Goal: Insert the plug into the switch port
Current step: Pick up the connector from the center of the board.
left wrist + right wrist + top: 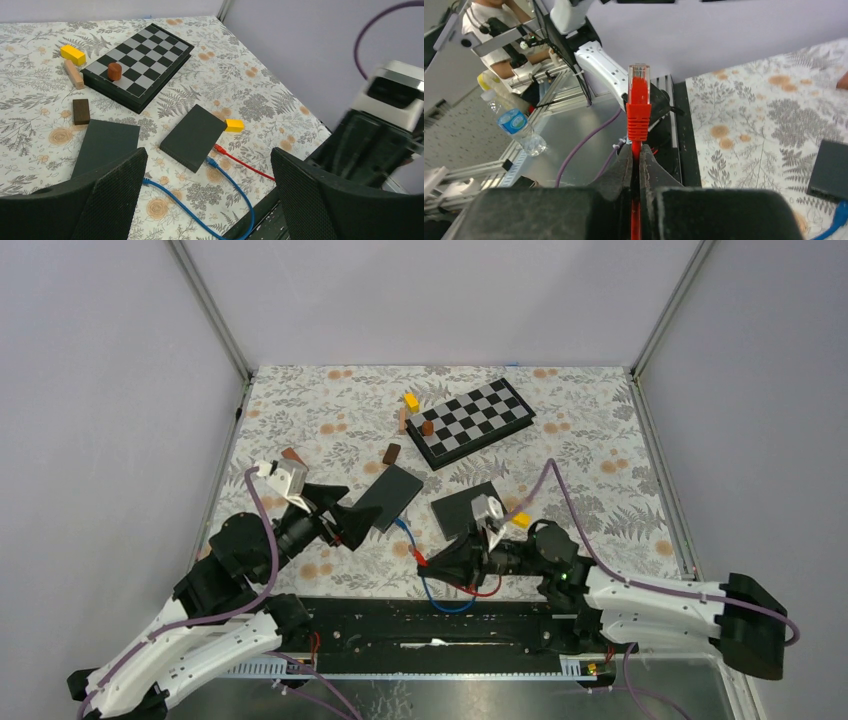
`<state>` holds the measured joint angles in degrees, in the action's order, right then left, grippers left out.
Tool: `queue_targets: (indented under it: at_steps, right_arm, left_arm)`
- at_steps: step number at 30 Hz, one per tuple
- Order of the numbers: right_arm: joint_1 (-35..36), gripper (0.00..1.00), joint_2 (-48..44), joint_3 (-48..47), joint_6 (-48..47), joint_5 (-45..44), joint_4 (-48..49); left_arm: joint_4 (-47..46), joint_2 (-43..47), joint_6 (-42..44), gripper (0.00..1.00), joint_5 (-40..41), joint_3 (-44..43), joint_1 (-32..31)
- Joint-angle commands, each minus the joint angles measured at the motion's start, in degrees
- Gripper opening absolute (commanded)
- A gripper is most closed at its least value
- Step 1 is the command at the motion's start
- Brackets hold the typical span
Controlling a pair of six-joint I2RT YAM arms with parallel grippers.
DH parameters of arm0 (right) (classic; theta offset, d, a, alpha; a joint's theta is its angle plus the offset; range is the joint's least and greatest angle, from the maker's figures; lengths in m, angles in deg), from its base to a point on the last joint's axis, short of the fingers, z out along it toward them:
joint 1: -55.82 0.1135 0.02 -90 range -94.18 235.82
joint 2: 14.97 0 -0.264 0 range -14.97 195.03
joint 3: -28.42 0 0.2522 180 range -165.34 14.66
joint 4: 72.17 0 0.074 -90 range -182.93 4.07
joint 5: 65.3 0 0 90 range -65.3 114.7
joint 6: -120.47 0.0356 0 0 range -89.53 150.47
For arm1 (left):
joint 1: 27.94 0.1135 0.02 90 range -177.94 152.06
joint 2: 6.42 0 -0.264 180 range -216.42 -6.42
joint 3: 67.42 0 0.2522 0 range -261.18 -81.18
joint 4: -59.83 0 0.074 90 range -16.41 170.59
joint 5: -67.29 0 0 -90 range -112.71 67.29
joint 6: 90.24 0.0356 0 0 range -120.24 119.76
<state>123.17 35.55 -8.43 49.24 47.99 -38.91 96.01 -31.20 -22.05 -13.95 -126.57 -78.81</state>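
- Right gripper is clenched on the red cable just behind the red plug. The connector therefore sticks out past the fingertips, with its front end bare and free to enter a port.
- Held this way, the red plug sits at the front middle of the table, between the two arms. It is on the near side of both dark boxes and apart from each.
- Its long axis runs in line with the gripper, and the clear tip leads, pointing away from the fingers. From above, that direction is toward the left arm's side, roughly along the table's near edge and not yet toward either box.
- Two flat dark boxes lie ahead, the left switch and the right switch. Their ports are too small to make out but probably sit on the near edges, where a blue cable meets them.
- Left gripper is released and spread wide, holding nothing, well above the table. It is probably placed there to reach for the red plug.
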Motion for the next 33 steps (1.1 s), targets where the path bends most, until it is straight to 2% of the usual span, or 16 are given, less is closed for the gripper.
queue_targets:
  at_steps: [1, 3, 7, 10, 14, 21, 23, 26, 33]
  right_arm:
    - [-8.5, 0.00, 6.2, -0.5, 14.5, 12.2, 16.3]
    - [-11.7, 0.00, 9.2, -0.3, 18.0, 13.2, 19.3]
    - [-14.9, 0.00, 14.2, -0.2, 24.6, 14.5, 28.8]
    - [-15.2, 0.00, 16.2, -1.2, 26.9, 14.9, 32.0]
    - [-15.3, 0.00, 16.3, -2.1, 27.5, 15.1, 32.7]
    - [-15.2, 0.00, 13.3, -1.9, 27.3, 15.6, 30.3]
    - [-15.2, 0.00, 12.4, -1.8, 26.8, 15.5, 28.8]
    - [-15.2, 0.00, 11.1, -1.3, 25.6, 15.0, 27.2]
    - [-15.3, 0.00, 9.3, -0.6, 23.8, 12.6, 24.5]
  left_arm:
    - [0.3, 1.9, 0.9, 0.94, -0.7, -0.3, 0.3]
    - [-1.2, 3.5, 0.8, 0.94, -2.4, 0.3, 0.2]
    - [-9.6, 5.9, 0.2, 0.95, -14.6, 3.1, 0.2]
    - [-17.5, 3.6, -2.2, 0.95, -21.2, 5.2, 0.2]
    - [-23.6, -3.1, -5.6, 0.98, -22.2, 7.1, 0.2]
    - [-34.8, -8.2, -9.4, 0.97, -21.9, 10.2, 0.2]
    - [-37.3, -9.9, -10.9, 0.91, -24.2, 10.1, 0.2]
    - [-40.1, -12.3, -12.8, 0.76, -27.5, 9.7, 0.2]
    - [-41.3, -15.1, -14.8, 0.49, -32.6, 8.8, 0.2]
